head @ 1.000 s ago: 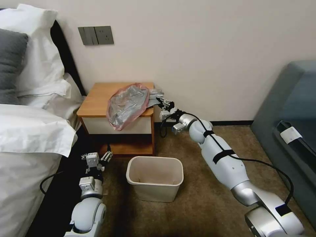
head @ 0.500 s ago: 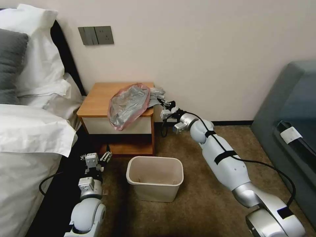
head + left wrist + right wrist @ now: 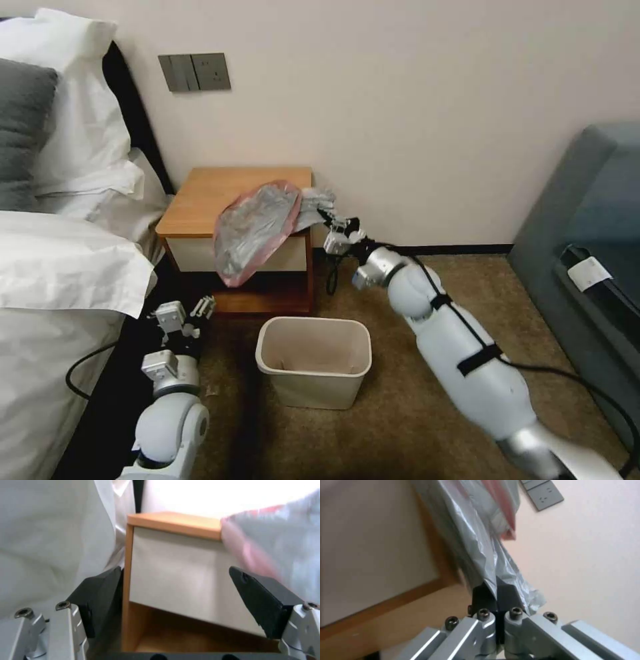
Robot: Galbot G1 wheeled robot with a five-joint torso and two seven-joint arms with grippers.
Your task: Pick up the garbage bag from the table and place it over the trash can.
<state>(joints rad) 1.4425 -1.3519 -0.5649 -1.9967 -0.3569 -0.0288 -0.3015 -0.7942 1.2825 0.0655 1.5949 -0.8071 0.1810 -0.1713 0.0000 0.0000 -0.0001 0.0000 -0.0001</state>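
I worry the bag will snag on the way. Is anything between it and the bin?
Nothing visible. The bag, pinched by the right gripper, drapes over the nightstand's front edge; the open bin stands below.

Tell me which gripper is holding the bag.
The right gripper, shut on the bag at the table's corner; the left gripper hangs open, empty.
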